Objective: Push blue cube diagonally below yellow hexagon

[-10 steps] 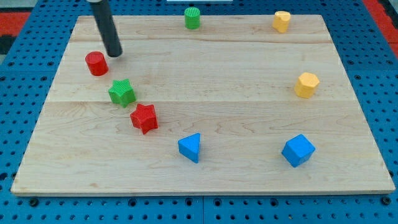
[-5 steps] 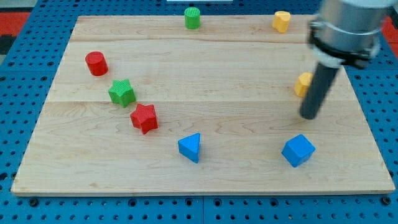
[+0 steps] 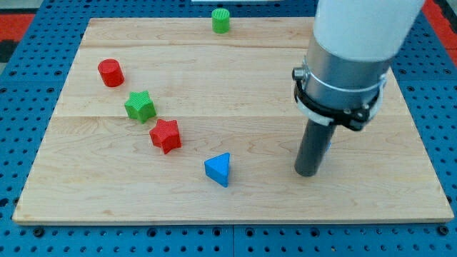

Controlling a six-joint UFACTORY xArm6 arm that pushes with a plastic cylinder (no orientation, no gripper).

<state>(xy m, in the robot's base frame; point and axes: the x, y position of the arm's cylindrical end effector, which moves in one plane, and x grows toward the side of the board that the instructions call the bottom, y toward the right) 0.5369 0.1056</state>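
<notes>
My arm's wide white and grey body fills the view's right, and the dark rod comes down from it. My tip [image 3: 308, 173] rests on the board at the lower right, to the right of the blue triangular block [image 3: 218, 170]. Only a sliver of the blue cube shows behind the rod, and the yellow hexagon does not show; the arm covers the place where the hexagon stood, and the spot just right of my tip is bare wood.
A red star [image 3: 166, 135], a green star [image 3: 140, 106] and a red cylinder [image 3: 111, 73] sit in a diagonal line at the left. A green cylinder [image 3: 221, 20] stands at the top edge. The wooden board [image 3: 214, 78] lies on a blue pegboard.
My tip swept from the upper left near the red cylinder across to the right, then down to the lower right. The blue cube is now mostly hidden, and the yellow hexagon and the other yellow block are out of sight.
</notes>
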